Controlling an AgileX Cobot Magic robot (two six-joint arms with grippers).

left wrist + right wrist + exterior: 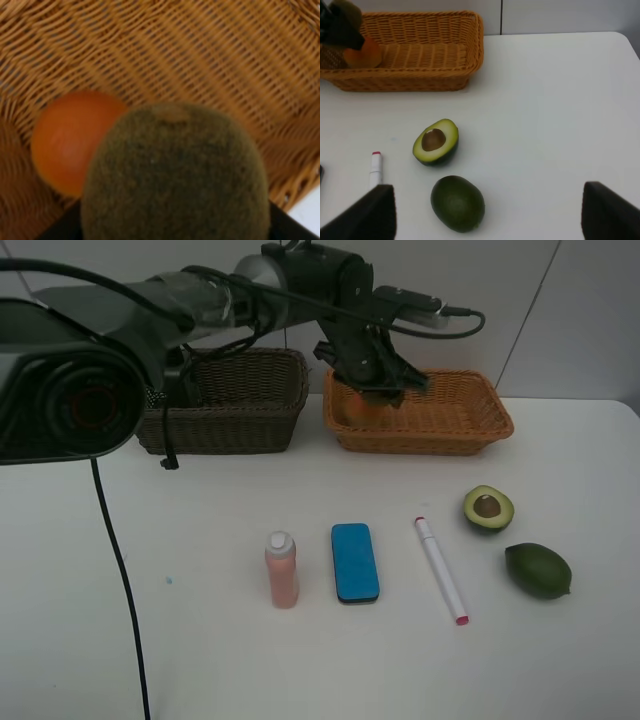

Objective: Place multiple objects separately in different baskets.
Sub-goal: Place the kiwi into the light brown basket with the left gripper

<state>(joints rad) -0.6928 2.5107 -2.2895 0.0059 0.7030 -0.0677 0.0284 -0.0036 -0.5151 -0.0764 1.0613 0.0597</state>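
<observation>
Fuzzy oval brown kiwi (175, 175) over woven basket (225, 50)

1. A white table (200, 660) is seen across the lower part of the high view.
2. Two baskets are set side by side along its far edge: a dark basket (230, 430) at upper left and a tan basket (440, 430) at upper centre-right.
3. A row is formed across the middle, left to right, by a pink bottle (282, 570), a blue eraser (355, 562) and a marker (441, 570), each kept apart.
4. A halved avocado (488, 509) is laid cut face up at centre right, and a whole avocado (538, 570) is placed near it, lower right.
</observation>
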